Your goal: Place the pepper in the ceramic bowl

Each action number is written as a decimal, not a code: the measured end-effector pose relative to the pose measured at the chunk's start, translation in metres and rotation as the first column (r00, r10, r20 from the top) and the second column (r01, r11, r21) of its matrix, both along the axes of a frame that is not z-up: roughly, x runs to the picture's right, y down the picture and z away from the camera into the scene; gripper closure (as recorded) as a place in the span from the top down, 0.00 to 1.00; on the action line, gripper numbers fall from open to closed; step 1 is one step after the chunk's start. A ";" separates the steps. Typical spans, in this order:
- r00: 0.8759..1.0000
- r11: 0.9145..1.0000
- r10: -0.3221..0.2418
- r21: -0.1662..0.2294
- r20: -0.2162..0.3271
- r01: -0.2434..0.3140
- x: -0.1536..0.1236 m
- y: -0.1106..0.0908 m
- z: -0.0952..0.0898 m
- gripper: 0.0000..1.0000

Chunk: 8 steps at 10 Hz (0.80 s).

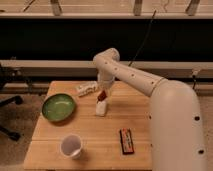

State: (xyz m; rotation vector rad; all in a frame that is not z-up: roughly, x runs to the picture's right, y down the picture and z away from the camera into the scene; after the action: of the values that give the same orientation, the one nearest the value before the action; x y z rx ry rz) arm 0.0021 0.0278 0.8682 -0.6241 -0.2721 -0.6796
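Note:
The green ceramic bowl [58, 107] sits on the left side of the wooden table [135, 117]. My gripper [103, 94] hangs from the white arm over the table's middle, to the right of the bowl. It is shut on the small dark red pepper [102, 95], held just above a white object. The pepper is clear of the bowl, about a hand's width to its right.
A small white object [101, 107] lies right under the gripper. A white packet [86, 88] lies at the table's back. A white translucent cup [71, 146] stands front left. A flat black-and-red box [126, 141] lies front right. A black chair base [10, 102] is left of the table.

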 end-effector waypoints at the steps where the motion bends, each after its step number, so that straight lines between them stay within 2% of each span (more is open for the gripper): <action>1: 1.000 1.000 -0.007 0.009 -0.001 0.007 -0.005 0.000 -0.003 0.00; 4: 0.999 0.999 -0.033 0.033 0.025 0.032 -0.043 -0.010 -0.012 0.00; 7: 0.998 0.997 -0.061 0.053 0.027 0.060 -0.053 -0.016 -0.018 0.00; 8: 0.997 0.996 -0.068 0.057 0.038 0.065 -0.067 -0.015 -0.016 0.00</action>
State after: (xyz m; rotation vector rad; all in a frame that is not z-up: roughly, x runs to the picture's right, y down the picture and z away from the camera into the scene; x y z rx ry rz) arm -0.0649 0.0125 0.8519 -0.5691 -0.2699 -0.7620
